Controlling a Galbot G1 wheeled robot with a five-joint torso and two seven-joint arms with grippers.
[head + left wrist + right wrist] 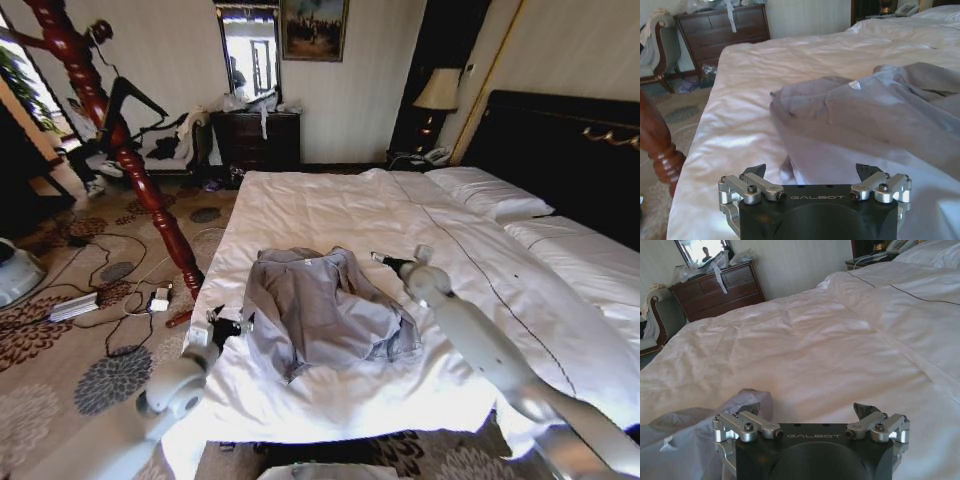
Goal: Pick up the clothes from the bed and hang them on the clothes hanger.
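Shirt [320, 310]: light blue-grey, thin crinkly cloth, long-sleeved and collared; it lies crumpled and spread on the near part of the bed, collar toward the dresser, a small white label showing at the neck. In the left wrist view [875, 115] the cloth rises in soft folds just ahead of the fingers.
Bed [340, 205]: very wide, with a plain white duvet, lightly wrinkled, crossed by a thin dark seam; white pillows [488, 190] lie against a tall black headboard [560, 150].
Left pincer [228, 326]: low over the duvet at the shirt's left edge, close beside the cloth; its black-tipped fingers [756, 171] stand wide apart on silver metal links and hold nothing.
Right pincer [385, 261]: just above the bed at the shirt's right shoulder side; its fingers [866, 411] are spread wide too, with nothing between them. One edge of the grey cloth lies near its left finger in the right wrist view [695, 430].
Bedpost [110, 120]: dark red turned wood, glossy, leaning across the left of the head view.
Dresser [258, 138]: dark wooden chest of drawers beyond the foot of the bed, against the wall.
Floor [70, 350]: patterned carpet with cables strewn across it.
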